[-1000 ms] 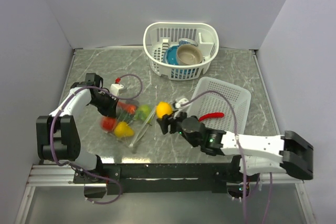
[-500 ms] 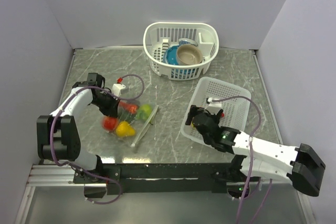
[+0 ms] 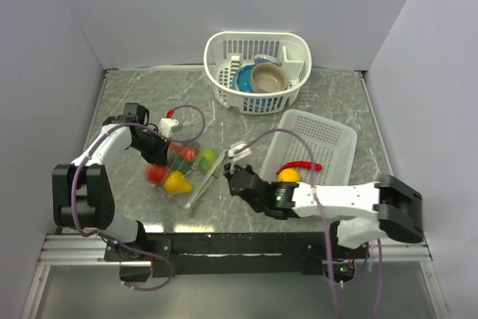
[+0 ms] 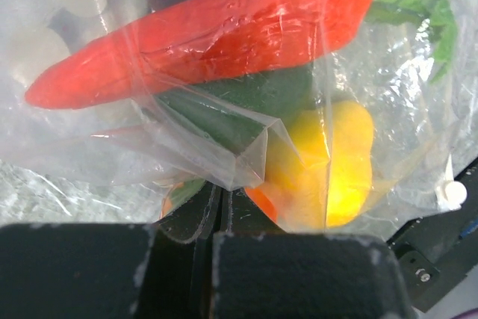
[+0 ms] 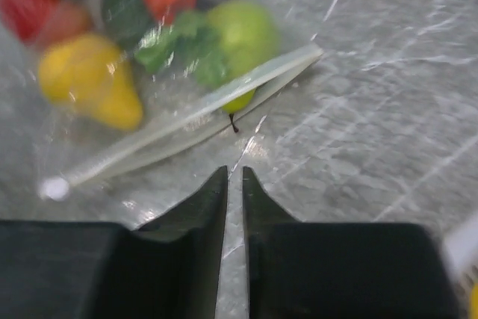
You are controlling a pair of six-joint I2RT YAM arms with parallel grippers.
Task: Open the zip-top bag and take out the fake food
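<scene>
The zip-top bag (image 3: 194, 178) lies on the table at centre left, its zip strip (image 5: 196, 120) facing right. Fake food shows through it: a red piece (image 3: 155, 175), a yellow pear (image 3: 176, 182), a lime green fruit (image 3: 205, 158) and a long red pepper (image 4: 216, 31). My left gripper (image 3: 160, 153) is shut on a fold of the bag's film (image 4: 224, 162). Just right of the zip strip, my right gripper (image 3: 230, 177) hovers over bare table; its jaws stand a narrow slit apart with nothing between them (image 5: 234, 173). A yellow fruit (image 3: 288, 175) lies in the flat white basket (image 3: 332, 136).
A red chili (image 3: 302, 165) lies in the flat basket beside the yellow fruit. At the back stands an oval white basket (image 3: 258, 42) with a blue bowl (image 3: 245, 78) and a tan bowl (image 3: 269, 76). Walls close the table on both sides.
One second ago my right gripper held the yellow fruit by the bag. It swung to the flat basket, left the fruit there, and came back to the bag's zip edge with its jaws narrowing.
</scene>
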